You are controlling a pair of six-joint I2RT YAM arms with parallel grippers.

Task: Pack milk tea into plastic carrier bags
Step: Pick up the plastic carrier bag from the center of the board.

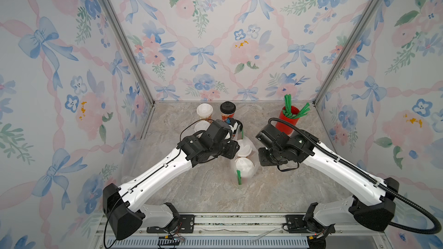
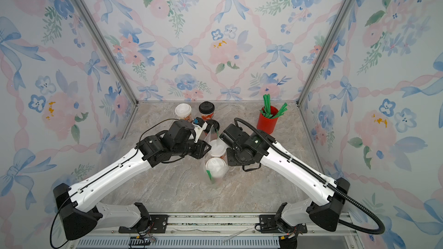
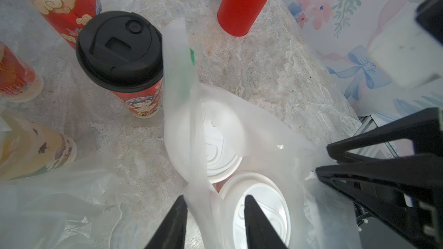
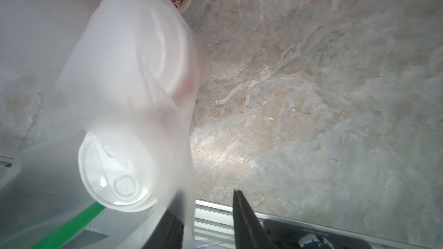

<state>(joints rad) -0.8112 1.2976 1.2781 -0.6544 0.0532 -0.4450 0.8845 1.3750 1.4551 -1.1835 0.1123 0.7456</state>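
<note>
Two white-lidded milk tea cups (image 1: 244, 150) (image 1: 243, 165) stand inside a clear plastic carrier bag (image 1: 253, 169) at mid-table. My left gripper (image 3: 215, 197) hangs over the bag's left side, open, with an upright bag handle (image 3: 178, 68) passing between its fingers. On the bag's right side my right gripper (image 4: 207, 195) is open, with bag film (image 4: 167, 120) draped over one finger. Behind the left arm stand a white-lidded cup (image 1: 204, 110), a black-lidded cup (image 1: 227, 108) and two more cups, partly hidden.
A red cup of green straws (image 1: 287, 120) stands at the back right, close behind my right wrist. More clear plastic film (image 3: 60, 200) lies on the table to the left of the bag. Patterned walls close in three sides.
</note>
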